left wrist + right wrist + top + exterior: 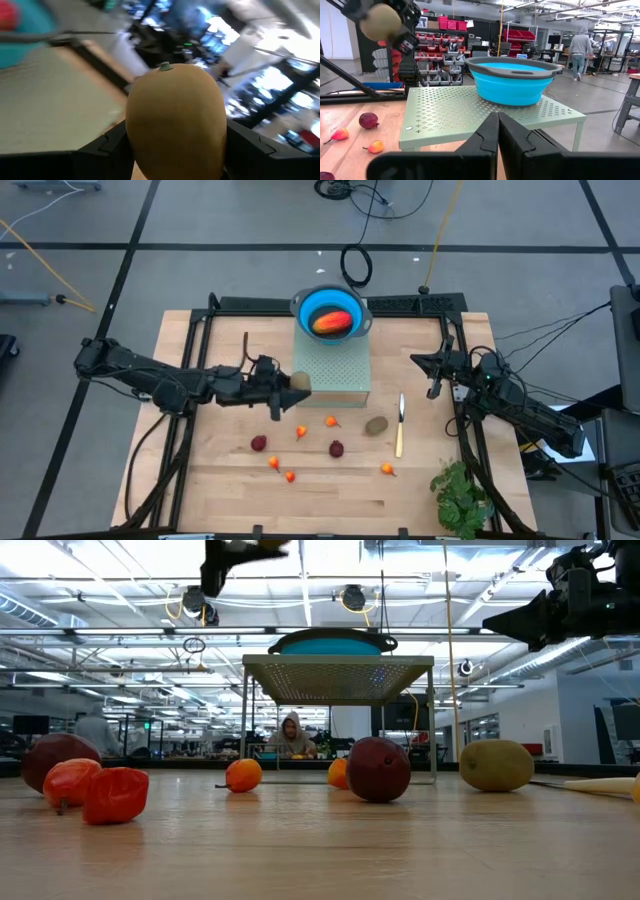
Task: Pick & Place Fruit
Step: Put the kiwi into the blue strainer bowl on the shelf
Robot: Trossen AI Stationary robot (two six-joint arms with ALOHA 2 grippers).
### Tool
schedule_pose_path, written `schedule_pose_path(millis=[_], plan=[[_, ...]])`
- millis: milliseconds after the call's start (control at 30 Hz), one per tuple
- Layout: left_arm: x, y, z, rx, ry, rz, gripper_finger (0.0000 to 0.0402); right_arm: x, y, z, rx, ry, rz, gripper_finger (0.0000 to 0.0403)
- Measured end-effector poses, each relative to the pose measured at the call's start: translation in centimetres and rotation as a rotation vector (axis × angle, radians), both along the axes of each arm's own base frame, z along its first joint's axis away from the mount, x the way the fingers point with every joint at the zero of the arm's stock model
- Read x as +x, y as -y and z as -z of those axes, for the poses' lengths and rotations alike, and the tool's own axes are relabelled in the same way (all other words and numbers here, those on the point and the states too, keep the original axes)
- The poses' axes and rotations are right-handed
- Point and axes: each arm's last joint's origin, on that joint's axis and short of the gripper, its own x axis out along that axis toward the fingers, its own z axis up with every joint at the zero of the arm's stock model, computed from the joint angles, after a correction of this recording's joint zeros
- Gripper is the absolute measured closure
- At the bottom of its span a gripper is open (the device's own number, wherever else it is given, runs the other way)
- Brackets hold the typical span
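Observation:
My left gripper hangs above the table beside the left edge of the green perforated stand, shut on a brown kiwi. On the stand sits a blue bowl with the mango in it. A second kiwi, two dark-red balls and several tiny orange fruits lie on the table. My right gripper is shut and holds nothing, waiting at the table's right side, right of the stand. My left gripper pinches the kiwi by its two long sides between its two fingers. The fingers come level from the table's left and lie along the fruit. Its small green stem end points away from the gripper. The kiwi is lifted clear of the table.
A pale-handled knife lies right of the loose kiwi. A green leafy bunch sits at the near right corner. Black frame bars run along the table's sides. People show in the room behind.

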Motion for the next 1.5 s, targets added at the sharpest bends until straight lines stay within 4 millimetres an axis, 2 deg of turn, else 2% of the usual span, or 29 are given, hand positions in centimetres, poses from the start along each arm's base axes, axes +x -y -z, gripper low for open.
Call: schedule_pose_path(millis=[200,467,767,933,1233,1500], plan=[[-0.1,-0.4,0.5,0.015,-0.051,-0.146,0.0167,0.0,0.0,0.0,0.0,0.0,0.0,0.0403],[-0.2,-1.3,-0.1,0.231,-0.092,-0.307,0.0167,0.0,0.0,0.0,0.0,0.0,0.0,0.0403],[0.2,-4.3,-2.7,0.541,-0.172,-0.438,0.0167,0.0,0.0,0.0,0.001,0.0,0.0,0.0403],[0.2,-6.3,-4.0,0.639,-0.23,-0.488,0.0167,0.0,0.0,0.1,0.006,-0.009,0.0,0.0403],[-0.3,-10.3,-5.7,0.662,-0.323,-0.477,0.0167,0.0,0.0,0.1,0.01,-0.012,0.0,0.0403],[-0.9,-12.7,-6.9,0.626,-0.327,-0.468,0.0167,0.0,0.0,0.1,0.011,-0.012,0.0,0.0403]])
